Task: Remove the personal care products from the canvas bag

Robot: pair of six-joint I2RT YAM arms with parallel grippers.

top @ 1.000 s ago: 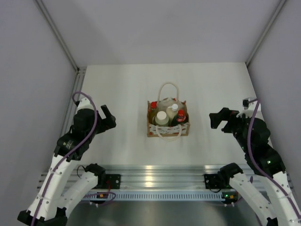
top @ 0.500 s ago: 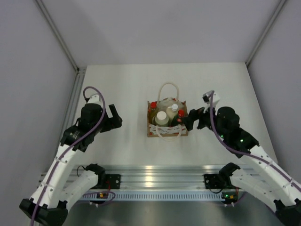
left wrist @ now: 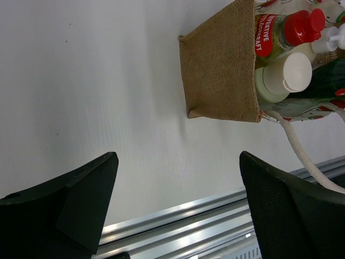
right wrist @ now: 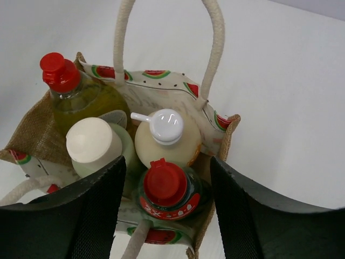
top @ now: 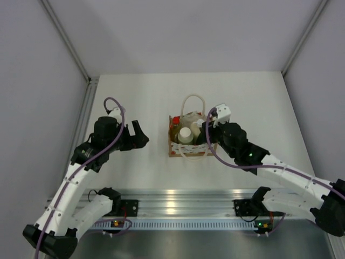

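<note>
So all four bottles are sitting inside the canvas bag, which stands upright in the middle of the white table. None of them is out yet. One rope handle loops up over the far side, and the other flops down over the near edge.

From the right wrist camera you're looking straight down into the bag. The yellow bottle with the red cap is in one far corner. The pale grey-green one with the flat cream lid sits right in front of it. The rounded cream bottle with the white cap is beside those, and the dark green bottle with the red cap is nearest the camera. They're packed tight against each other.

The right gripper is right over that dark green bottle, with one finger on each side of its cap. The jaws are partly open and I can see a thin gap on both sides, so it isn't clamped on anything.

The left gripper is spread wide and holding nothing. It hangs over bare table off to the bag's left, pointing at the plain burlap side but clearly apart from it.
</note>
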